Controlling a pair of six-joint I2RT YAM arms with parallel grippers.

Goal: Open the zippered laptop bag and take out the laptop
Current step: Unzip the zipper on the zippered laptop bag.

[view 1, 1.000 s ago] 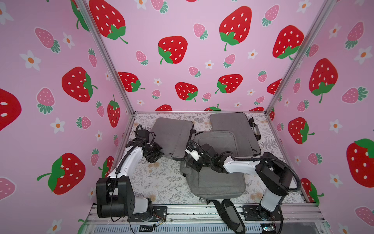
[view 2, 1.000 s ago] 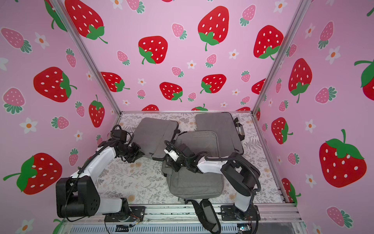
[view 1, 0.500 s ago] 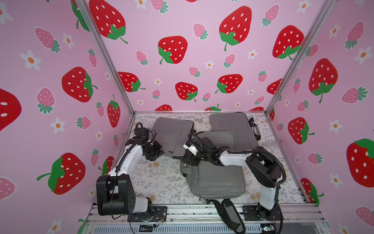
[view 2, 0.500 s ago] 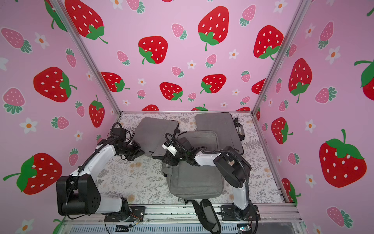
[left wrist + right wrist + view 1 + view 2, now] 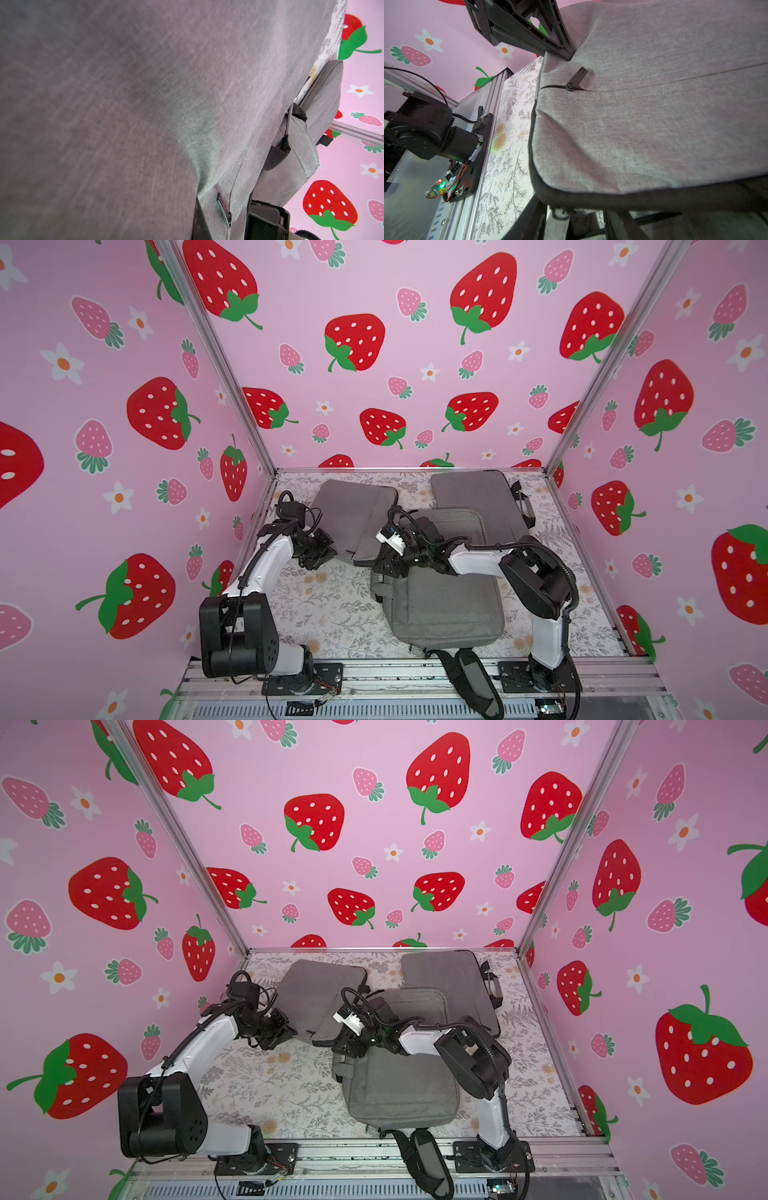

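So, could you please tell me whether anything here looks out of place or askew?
Yes. The strap of the front bag hangs off the table's front edge across the rail, where it could snag. The middle bag also lies skewed, with one corner over the back right bag.

Pink walls [image 5: 415, 377] printed with strawberries and white flowers close in three sides, joined by aluminium posts [image 5: 224, 364]. A floral cloth [image 5: 332, 614] covers the table. A grey bag with black handles [image 5: 469, 493] lies in the far right corner. By the front rail [image 5: 395, 674], a small circuit board [image 5: 437, 186] glows green.
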